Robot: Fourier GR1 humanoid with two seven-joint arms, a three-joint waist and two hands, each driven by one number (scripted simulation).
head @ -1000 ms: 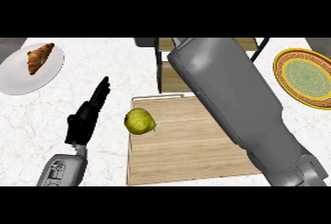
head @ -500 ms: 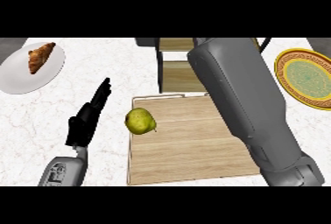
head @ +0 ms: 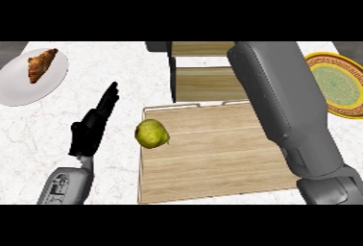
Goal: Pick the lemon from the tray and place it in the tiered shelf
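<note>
One lemon (head: 151, 134) is lying at the left edge of the wooden tray (head: 220, 163), just right of the left hand (head: 93, 126), whose fingers are pointing straight. Beyond sits the tiered shelf (head: 202, 77); the right hand is lying out of view.

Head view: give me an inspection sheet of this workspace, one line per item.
Surface: white marbled counter.
Job's things: lemon lies at the left edge of the wooden tray; tiered shelf stands just behind the tray, no lemon visible in it.
Clutter: white plate with a croissant far left; green patterned plate far right.
Hands: left hand open, fingers straight, on the counter left of the lemon, not touching it; right hand out of view, only its grey forearm crosses the tray.
Cables: nothing seen.
Surroundings: nothing seen beyond the counter.
</note>
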